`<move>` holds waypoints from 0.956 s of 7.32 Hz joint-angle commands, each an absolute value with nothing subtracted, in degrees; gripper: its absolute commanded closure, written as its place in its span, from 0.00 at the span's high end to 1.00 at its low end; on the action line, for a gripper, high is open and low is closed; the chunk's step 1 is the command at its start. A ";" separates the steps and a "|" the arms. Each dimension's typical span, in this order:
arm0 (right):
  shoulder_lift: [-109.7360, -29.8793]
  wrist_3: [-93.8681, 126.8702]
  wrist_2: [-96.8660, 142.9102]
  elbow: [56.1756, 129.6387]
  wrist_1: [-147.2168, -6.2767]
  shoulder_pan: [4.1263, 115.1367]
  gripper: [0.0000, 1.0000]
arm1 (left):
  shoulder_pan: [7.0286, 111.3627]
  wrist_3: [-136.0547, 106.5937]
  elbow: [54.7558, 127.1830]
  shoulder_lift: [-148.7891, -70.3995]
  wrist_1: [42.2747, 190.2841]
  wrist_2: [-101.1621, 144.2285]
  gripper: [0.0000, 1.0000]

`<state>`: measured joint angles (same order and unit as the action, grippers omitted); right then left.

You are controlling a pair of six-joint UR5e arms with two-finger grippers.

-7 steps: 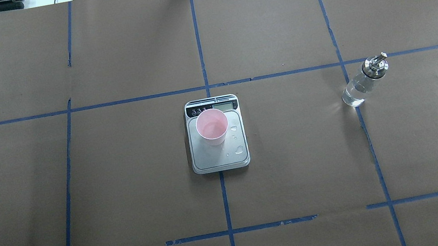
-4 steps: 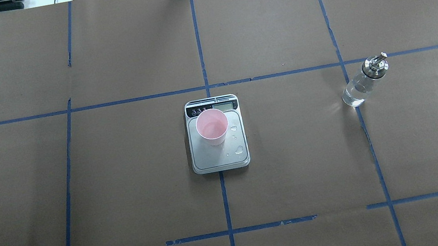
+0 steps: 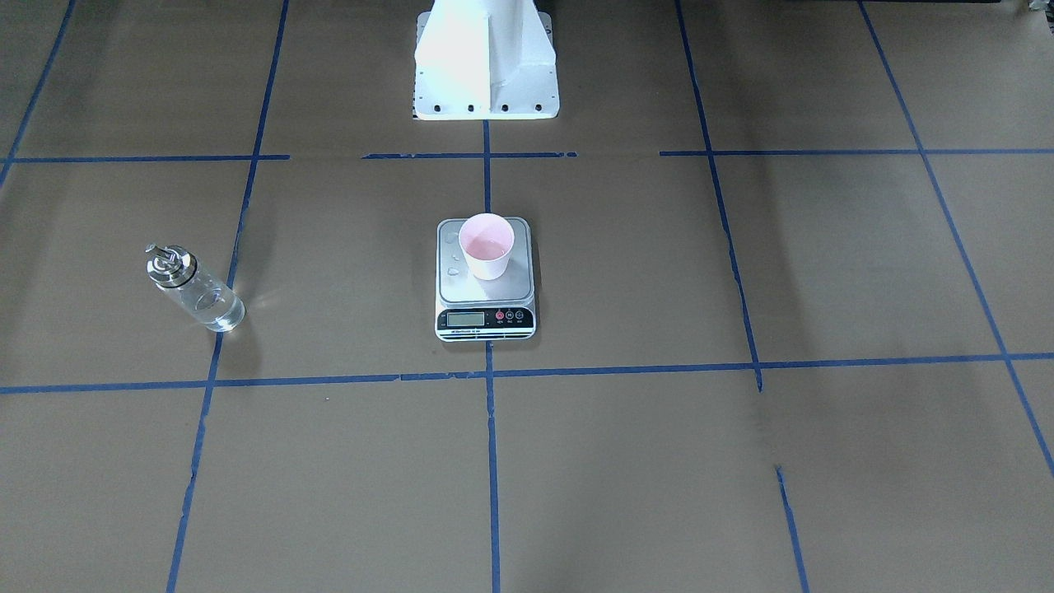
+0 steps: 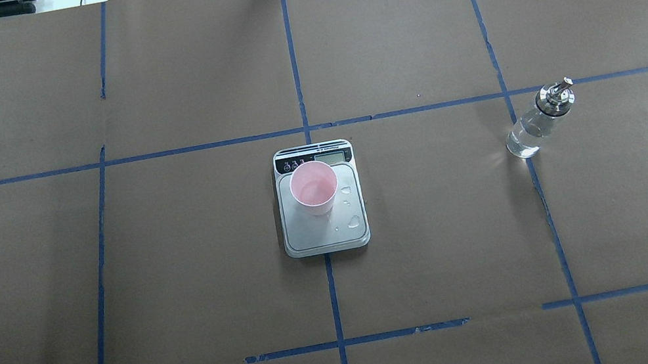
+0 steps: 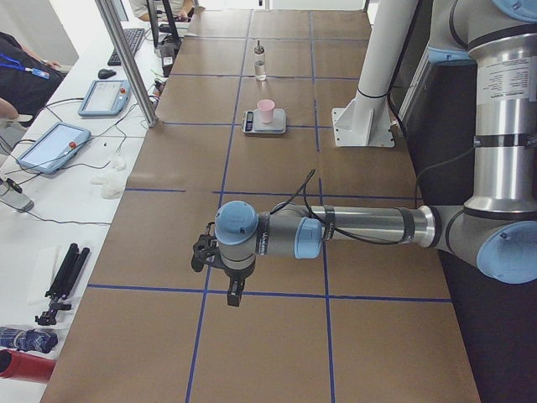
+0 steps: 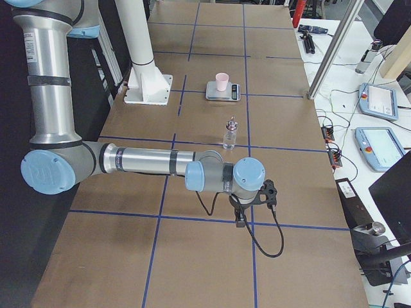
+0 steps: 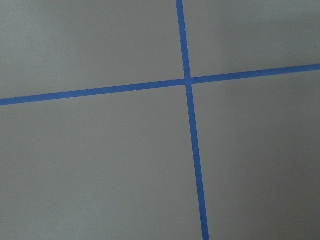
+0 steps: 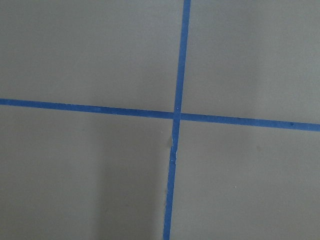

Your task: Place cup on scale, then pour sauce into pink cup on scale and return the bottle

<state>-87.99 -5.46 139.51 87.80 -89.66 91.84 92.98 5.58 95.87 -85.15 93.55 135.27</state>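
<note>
Paper, brown and creased, covers my whole table (image 4: 443,254), and blue tape (image 4: 333,300) rules it into a grid of large squares. A white bench runs along the far edge of the table, carrying cables, a folded tripod (image 5: 60,281) and 2 tablets (image 6: 380,101). A person's dark sleeve (image 5: 21,71) rests on the bench beyond the far edge.

My 2 arms lie low and stretched out over the table's ends: my left arm (image 5: 361,227) over the left end, my right arm (image 6: 141,159) over the right end. My left gripper (image 5: 234,292) and my right gripper (image 6: 241,221) point down at tape crossings, well apart from everything. I cannot tell whether either pair of jaws is spread or pressed together; my wrist cameras show only paper and tape.

My white pedestal (image 3: 486,58) stands at the middle of the near edge. The scale (image 4: 327,235) sits at the table's centre on the middle tape line, its display strip toward the far edge. The bottle (image 4: 531,129) stands upright toward the right end, on a tape line, with clear sauce (image 3: 210,305) inside. The cup (image 4: 313,187) stands upright on the scale's platform, close to the display strip. A few droplets (image 4: 356,222) lie on the platform beside it.
</note>
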 commanded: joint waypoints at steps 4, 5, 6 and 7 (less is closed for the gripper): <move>-87.89 -5.54 139.39 87.98 -89.65 91.85 1.00 | 96.59 5.54 99.40 -85.95 93.87 135.00 1.00; -87.89 -5.54 139.31 87.98 -89.65 91.85 1.00 | 96.50 5.54 99.49 -86.13 93.87 135.00 1.00; -87.89 -5.54 139.39 87.98 -89.65 91.85 1.00 | 96.33 5.45 99.49 -86.13 93.78 135.00 1.00; -87.89 -5.54 139.39 87.98 -89.65 91.85 1.00 | 95.98 5.45 99.41 -86.22 93.78 135.00 1.00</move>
